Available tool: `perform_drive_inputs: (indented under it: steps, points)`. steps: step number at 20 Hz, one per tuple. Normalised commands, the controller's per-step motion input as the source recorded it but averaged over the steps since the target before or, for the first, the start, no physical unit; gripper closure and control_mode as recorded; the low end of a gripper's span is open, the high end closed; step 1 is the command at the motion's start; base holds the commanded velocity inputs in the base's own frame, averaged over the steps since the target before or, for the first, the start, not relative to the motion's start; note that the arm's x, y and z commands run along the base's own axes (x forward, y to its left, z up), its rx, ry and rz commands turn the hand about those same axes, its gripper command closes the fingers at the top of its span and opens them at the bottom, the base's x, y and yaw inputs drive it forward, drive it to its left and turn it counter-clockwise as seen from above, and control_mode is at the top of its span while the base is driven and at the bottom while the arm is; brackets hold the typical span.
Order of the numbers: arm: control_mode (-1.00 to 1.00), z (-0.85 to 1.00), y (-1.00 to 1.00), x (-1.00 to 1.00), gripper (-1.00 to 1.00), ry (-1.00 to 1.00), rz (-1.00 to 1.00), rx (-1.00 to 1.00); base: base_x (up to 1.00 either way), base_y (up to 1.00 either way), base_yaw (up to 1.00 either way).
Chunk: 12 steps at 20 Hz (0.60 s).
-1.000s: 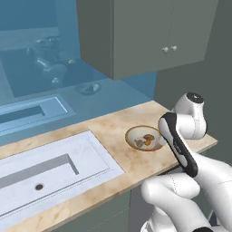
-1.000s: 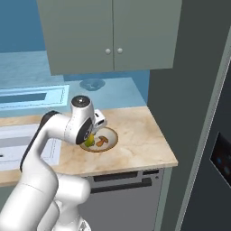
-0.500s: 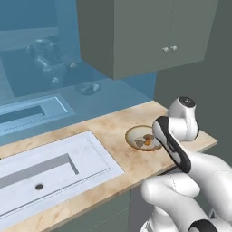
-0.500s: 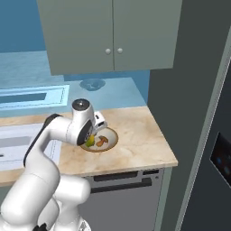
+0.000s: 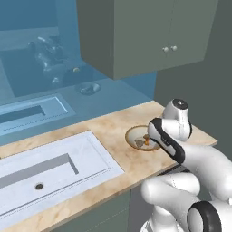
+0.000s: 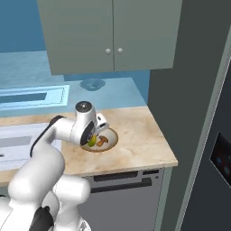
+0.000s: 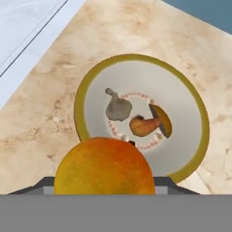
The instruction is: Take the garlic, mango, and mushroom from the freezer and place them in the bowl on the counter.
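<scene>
The orange-blushed mango (image 7: 104,165) sits in my gripper (image 7: 104,186), which is shut on it just above the near rim of the bowl (image 7: 85,90). Inside the bowl lie the grey garlic (image 7: 118,108) and the brown mushroom (image 7: 152,123). From the right base view the mango (image 6: 91,141) looks yellow-green, held low over the bowl (image 6: 113,136) beside the mushroom (image 6: 103,140). In the left base view my forearm covers part of the bowl (image 5: 132,134) on the counter (image 5: 108,131). The fingertips are hidden under the fruit.
The white sink (image 5: 45,163) takes up the counter's left part. Grey-green cupboards (image 6: 113,36) with round knobs hang above. The tall dark freezer (image 6: 198,90) stands right of the counter (image 6: 144,144). A dim mirrored bowl (image 6: 91,84) shows on the blue wall.
My hand has sunk a little and drawn in over the bowl, still holding the mango. The garlic and mushroom have not moved.
</scene>
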Motion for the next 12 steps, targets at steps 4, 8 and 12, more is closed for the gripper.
perform_drive_inputs:
  steps: [4, 8, 12]
  points:
    - [-1.0, -0.23, 0.0, 0.27, 1.0, 0.03, 0.0, 0.0, 0.0, 0.0, 0.0]
    - [-1.0, -0.23, 0.0, 0.24, 1.0, 0.04, 0.0, 0.0, 0.0, 0.0, 0.0]
    - [-1.0, -0.21, 0.0, 0.26, 1.0, 0.04, 0.0, 0.0, 0.0, 0.0, 0.0]
